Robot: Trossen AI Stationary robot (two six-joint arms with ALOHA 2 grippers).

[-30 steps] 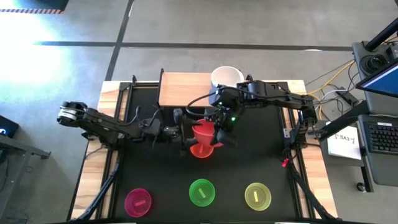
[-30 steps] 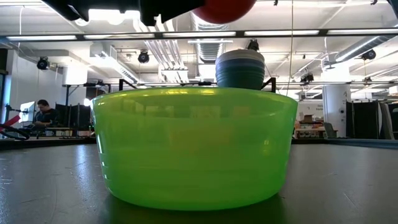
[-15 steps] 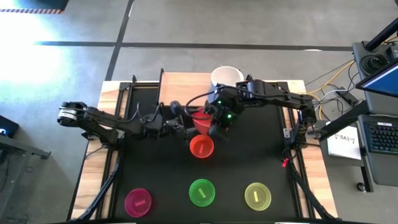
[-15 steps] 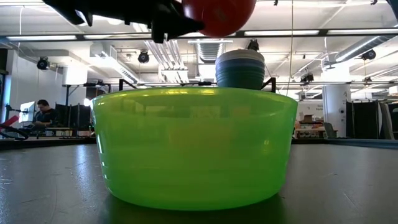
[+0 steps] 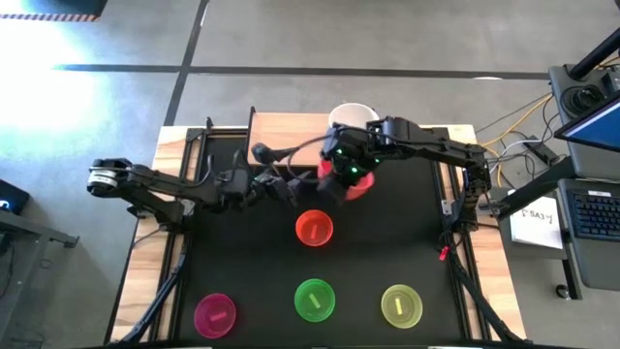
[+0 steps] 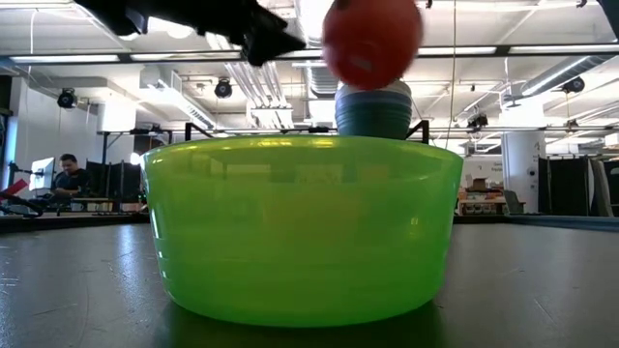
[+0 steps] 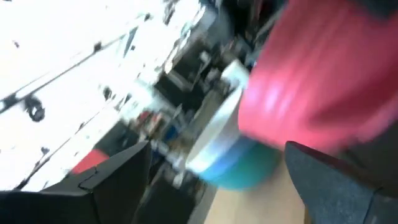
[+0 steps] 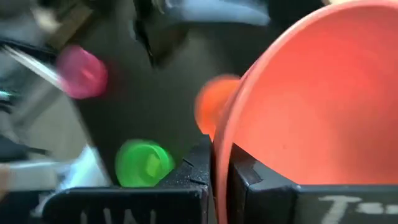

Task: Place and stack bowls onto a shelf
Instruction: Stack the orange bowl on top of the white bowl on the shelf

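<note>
The right gripper (image 5: pixel 347 182) is up in the air with its fingers pinching the rim of the big round red plastic bowl (image 5: pixel 355 184), just in front of the low light-wood shelf (image 5: pixel 286 138). In the right wrist view the rim (image 8: pixel 219 149) sits clamped between the two dark fingers. Most of that bowl is covered by the arm from above, and it's smeared in the low view (image 6: pixel 372 41).

On the shelf's right end is a stack of large bowls, white one (image 5: pixel 351 117) on top; the ones under it show in the left wrist view, and in the low view as a blue-grey and teal pile (image 6: pixel 373 106), half hidden behind the green bowl (image 6: pixel 302 227) that fills that picture.

The left gripper (image 5: pixel 289 190) hangs just left of the red bowl, holding nothing, fingers spread apart.

The small orange-red bowl (image 5: pixel 314 229) sits on the black mat (image 5: pixel 242 262), with the magenta (image 5: pixel 215 314) and yellow-green (image 5: pixel 401 304) bowls flanking the green one along the near edge.
</note>
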